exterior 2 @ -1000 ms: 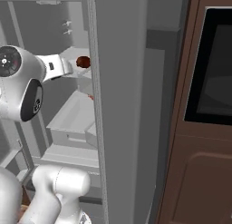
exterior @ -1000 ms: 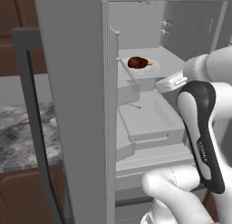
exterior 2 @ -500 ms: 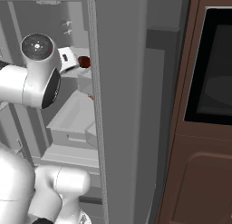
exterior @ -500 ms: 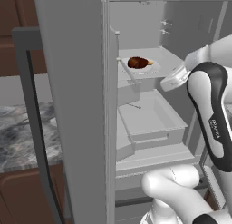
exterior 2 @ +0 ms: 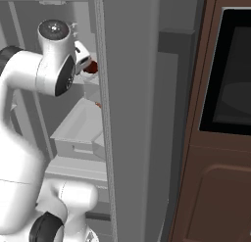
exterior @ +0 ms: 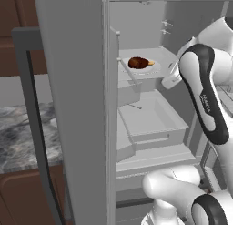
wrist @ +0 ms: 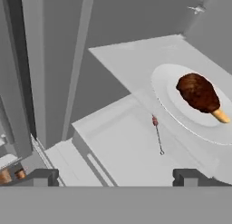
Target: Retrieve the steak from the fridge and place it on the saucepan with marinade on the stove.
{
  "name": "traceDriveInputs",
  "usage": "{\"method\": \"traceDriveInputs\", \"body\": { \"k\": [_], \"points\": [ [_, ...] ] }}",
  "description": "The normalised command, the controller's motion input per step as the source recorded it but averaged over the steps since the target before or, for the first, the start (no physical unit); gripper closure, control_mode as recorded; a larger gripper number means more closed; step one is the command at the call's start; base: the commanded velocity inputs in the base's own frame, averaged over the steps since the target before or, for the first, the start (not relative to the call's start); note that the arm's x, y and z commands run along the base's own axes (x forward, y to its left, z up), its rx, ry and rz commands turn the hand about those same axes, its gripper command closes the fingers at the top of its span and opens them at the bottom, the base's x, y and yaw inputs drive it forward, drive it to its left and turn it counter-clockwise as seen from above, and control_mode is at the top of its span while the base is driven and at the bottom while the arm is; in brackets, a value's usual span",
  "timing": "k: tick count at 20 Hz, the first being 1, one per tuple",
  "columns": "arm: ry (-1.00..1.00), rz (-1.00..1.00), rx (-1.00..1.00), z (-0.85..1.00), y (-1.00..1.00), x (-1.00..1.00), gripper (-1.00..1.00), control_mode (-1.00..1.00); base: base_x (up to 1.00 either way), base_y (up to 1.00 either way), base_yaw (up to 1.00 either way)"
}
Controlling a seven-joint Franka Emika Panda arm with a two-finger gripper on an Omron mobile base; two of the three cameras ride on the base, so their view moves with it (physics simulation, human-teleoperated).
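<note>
In the left base view, the open fridge (exterior: 77,105) door fills the left half of the frame, its dark handle running down the far left. Right of the door edge, upper centre, the steak (exterior: 138,63) lies on a white plate (exterior: 152,70) on a shelf, with an open drawer (exterior: 152,119) below it at centre. The arm rises along the right edge, its wrist reaching toward the plate from the right.

In the hand view, the door face takes the left side; the drawer sits lower centre, and the steak (wrist: 198,93) on its plate (wrist: 181,114) sits at centre right, off to the side of the gripper (wrist: 118,177), whose two fingertips stand wide apart at the bottom edge with nothing between them.

The chief risk, as I judge it, is misalignment: the meat lies right of the gap between the tips, so a straight advance would close on the plate rim or bare shelf. Coming in low could push the plate back or tip it off the shelf edge into the drawer. The rounded meat may also squirt out of a shallow pinch. In the right base view, the arm's wrist sits near the door edge at upper left, so a wide swing could strike it.
</note>
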Motion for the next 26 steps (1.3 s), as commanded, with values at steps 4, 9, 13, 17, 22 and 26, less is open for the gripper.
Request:
{"method": "traceDriveInputs", "body": {
  "k": [4,9,13,17,22,26],
  "points": [
    [0.0,0.0,-0.19,-0.33,-0.07,0.32,-1.0,-1.0,0.0,0.0,0.0],
    [0.02,-0.01,-0.03,-0.03,0.0,0.19,-1.0,-1.0,0.0,0.0,0.0],
    [0.08,0.02,0.0,0.0,0.0,0.51,-1.0,-1.0,0.0,0.0,0.0],
    [0.09,0.08,0.0,0.0,-0.02,0.52,-1.0,-1.0,0.0,0.0,0.0],
    [0.01,0.1,-0.01,0.0,-0.04,0.36,-1.0,-1.0,0.0,0.0,0.0],
    [0.0,0.19,-0.08,0.0,-0.01,0.31,-1.0,-1.0,0.0,0.0,0.0]
  ]
}}
